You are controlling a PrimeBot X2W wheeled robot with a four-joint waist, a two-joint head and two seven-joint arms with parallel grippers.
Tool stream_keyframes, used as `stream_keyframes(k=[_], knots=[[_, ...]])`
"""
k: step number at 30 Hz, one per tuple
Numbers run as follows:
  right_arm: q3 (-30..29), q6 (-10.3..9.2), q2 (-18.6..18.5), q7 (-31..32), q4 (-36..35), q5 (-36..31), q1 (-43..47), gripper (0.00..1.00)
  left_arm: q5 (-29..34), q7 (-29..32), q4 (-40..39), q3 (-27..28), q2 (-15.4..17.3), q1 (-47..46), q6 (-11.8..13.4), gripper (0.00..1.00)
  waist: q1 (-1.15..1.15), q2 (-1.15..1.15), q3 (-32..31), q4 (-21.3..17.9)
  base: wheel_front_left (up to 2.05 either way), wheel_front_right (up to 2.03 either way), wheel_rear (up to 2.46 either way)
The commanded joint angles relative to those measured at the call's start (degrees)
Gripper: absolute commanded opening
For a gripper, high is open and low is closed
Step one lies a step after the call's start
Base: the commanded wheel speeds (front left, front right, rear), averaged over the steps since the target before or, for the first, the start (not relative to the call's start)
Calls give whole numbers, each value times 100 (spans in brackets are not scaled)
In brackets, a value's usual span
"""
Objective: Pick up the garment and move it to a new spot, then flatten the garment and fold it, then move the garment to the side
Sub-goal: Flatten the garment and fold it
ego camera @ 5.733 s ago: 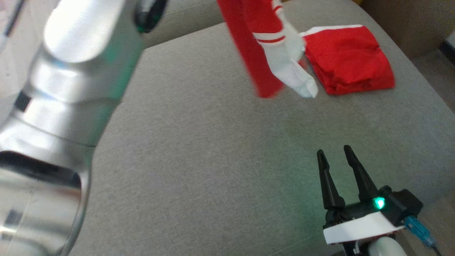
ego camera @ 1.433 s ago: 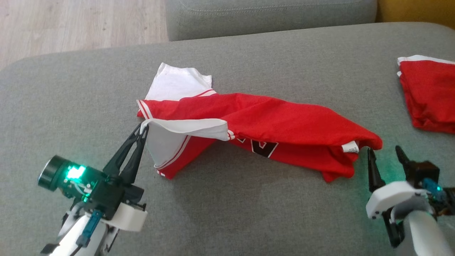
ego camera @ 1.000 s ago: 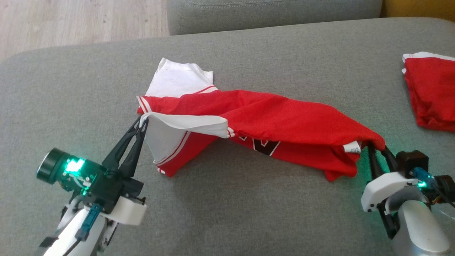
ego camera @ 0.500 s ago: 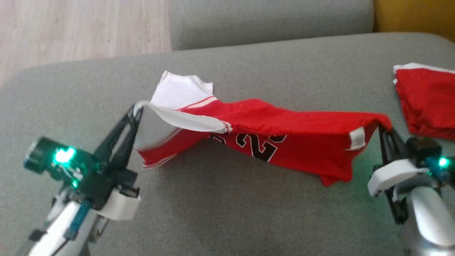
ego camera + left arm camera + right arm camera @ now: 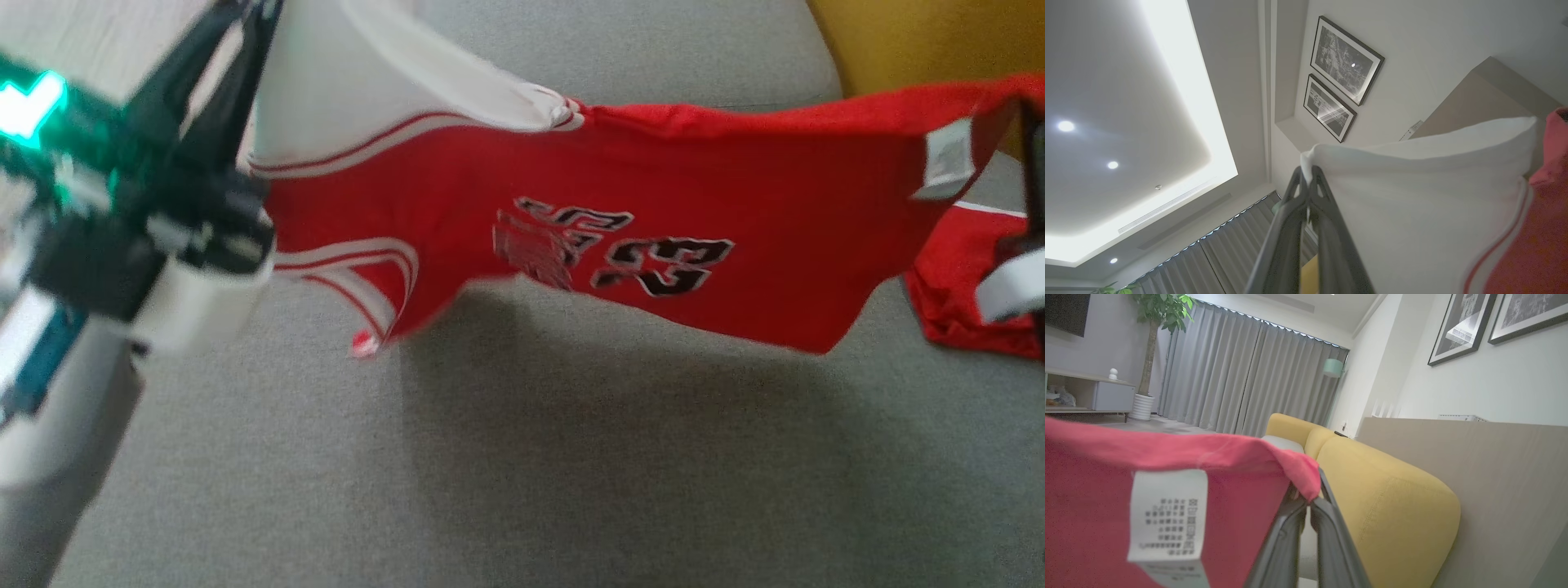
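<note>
A red basketball jersey (image 5: 694, 180) with white trim and a black "23" (image 5: 661, 265) hangs stretched in the air above a grey sofa cushion (image 5: 522, 474), casting a shadow on it. The left fingers (image 5: 1286, 228) are pinched shut on the white edge at one end. The right fingers (image 5: 1286, 539) are closed on the red corner at the other end, just beside the white care label (image 5: 1167, 514). In the head view the blurred left arm (image 5: 57, 408) blocks the scene's left side. The jersey's lower corner partly hides a second, folded red garment (image 5: 955, 286) lying on the cushion at right. Behind stand a yellow sofa (image 5: 1392, 498), grey curtains (image 5: 1241, 375), a potted plant (image 5: 1155, 318) and two framed pictures (image 5: 1345, 59).
</note>
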Motion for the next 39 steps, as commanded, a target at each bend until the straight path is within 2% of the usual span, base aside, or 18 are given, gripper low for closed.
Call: stream_keyframes(k=[1, 5, 12, 15, 19, 20, 25, 29, 34, 39], knots=[[127, -5, -191, 170, -337, 84, -384, 0, -44, -17, 65, 220, 126, -549, -68, 0, 1, 0, -2, 18, 0, 0, 0], [220, -5, -306, 371, -392, 237, -846, 0, -214, -2, 726, 206, -36, -1175, -239, 0, 1, 0, 149, -4, 0, 0, 0], [508, -5, -489, 233, 719, 490, -2431, 0, -579, 80, 2252, 174, -246, -2534, -486, 0, 1, 0, 1087, 32, 0, 0, 0], [621, -5, -514, 76, 1311, 536, -3181, 0, -487, 40, 2853, 86, -326, -3236, -518, 0, 1, 0, 1517, 116, 0, 0, 0], [817, -5, -590, -386, 2042, 409, -4059, 0, -327, -9, 3553, 80, -670, -4020, -371, 0, 1, 0, 1819, 242, 0, 0, 0], [817, -5, -590, -386, 2042, 409, -4059, 0, -327, -9, 3553, 80, -670, -4020, -371, 0, 1, 0, 1819, 242, 0, 0, 0], [811, -5, -628, -1103, 2774, 3, -4848, 0, -2, -18, 3386, 163, -934, -4529, -42, 0, 1, 0, 2011, 320, 0, 0, 0], [796, -5, -568, -1513, 3213, -258, -4975, 0, 22, -19, 3066, 263, -891, -4311, -97, 0, 1, 0, 2132, 366, 0, 0, 0], [792, -5, -512, -1724, 3551, -326, -4641, 0, -38, -20, 2545, 346, -759, -3458, -229, 0, 1, 0, 2320, 439, 0, 0, 0], [755, -5, -412, -1792, 3749, -200, -3899, 0, -70, -20, 1769, 414, -653, -2045, -247, 0, 1, 0, 2417, 482, 0, 0, 0]])
